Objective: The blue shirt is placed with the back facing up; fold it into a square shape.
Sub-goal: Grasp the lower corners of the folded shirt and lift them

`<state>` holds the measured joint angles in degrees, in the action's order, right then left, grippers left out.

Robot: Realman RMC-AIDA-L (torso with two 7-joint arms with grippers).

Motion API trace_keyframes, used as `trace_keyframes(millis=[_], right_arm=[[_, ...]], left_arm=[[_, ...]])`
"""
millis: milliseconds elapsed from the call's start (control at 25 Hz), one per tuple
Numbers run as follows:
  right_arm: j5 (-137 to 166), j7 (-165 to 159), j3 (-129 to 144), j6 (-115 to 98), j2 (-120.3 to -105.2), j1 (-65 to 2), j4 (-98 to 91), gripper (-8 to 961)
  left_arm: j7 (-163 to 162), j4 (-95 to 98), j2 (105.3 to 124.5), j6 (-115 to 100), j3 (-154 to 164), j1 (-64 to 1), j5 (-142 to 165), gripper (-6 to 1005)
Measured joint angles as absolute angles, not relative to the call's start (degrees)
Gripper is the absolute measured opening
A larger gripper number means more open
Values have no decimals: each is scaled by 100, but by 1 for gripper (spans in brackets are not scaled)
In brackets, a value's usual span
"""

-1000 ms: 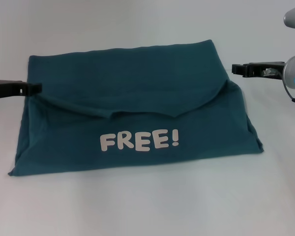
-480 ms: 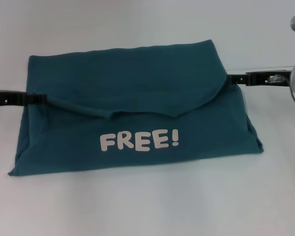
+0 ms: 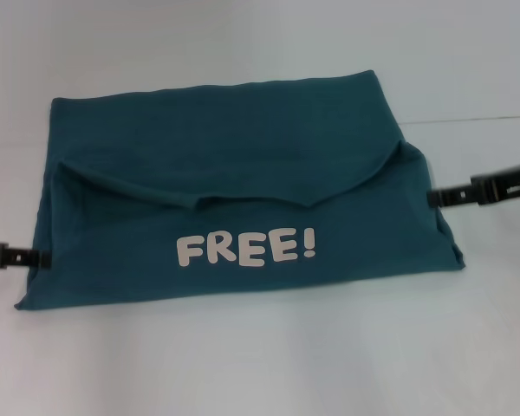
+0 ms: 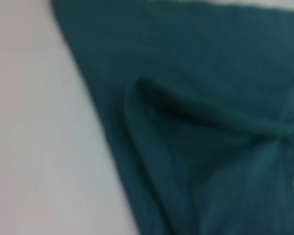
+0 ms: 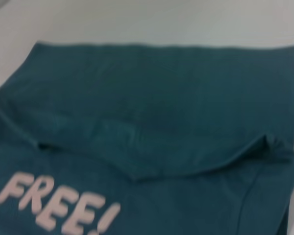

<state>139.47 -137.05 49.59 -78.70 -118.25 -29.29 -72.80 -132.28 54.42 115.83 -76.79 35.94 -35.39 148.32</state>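
The dark teal-blue soft cotton shirt lies partly folded on the pale grey table, white "FREE!" lettering facing up. It stretches between the two grippers. The left gripper touches its near left edge, the right gripper hovers above its right edge. I cannot tell whether either one is open or closed.

Blue shirt: soft matt cloth; table apparently smooth, matt.

Plain white table, a faint seam line toward its far right side.
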Motion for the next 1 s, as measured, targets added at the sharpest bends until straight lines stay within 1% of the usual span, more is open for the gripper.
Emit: trace_keyframes(millis=[120,240,360,680,800,1000], right_arm=[[14219,-13726,4987,-8095,-11833,-2965,-7316,945],[14543,-13744,5005,-8130,-11895,-3051,-7311,944],[14717,-13745,5014,-8150,-11950,-3104,-7294,944],[14755,-13746,5029,-8132,-11962,-3107,-7246,944],[14757,-13746,5028,-8130,-11962,-3101,-7239,944],[14757,-13746,5027,-8122,-11962,-3115,-7238,945]], left_arm=[[-13485,5573,11665,-7813,3613,-3538,15149,913],[-13570,5860,11808,-7899,3615,-3450,15229,907],[-13698,5995,11868,-7880,3612,-3403,15316,901],[-14041,5959,11859,-7988,3679,-3444,15476,885],[-14215,5832,11816,-8077,3764,-3461,15487,879],[-14313,5663,11798,-8082,3811,-3501,15499,869]])
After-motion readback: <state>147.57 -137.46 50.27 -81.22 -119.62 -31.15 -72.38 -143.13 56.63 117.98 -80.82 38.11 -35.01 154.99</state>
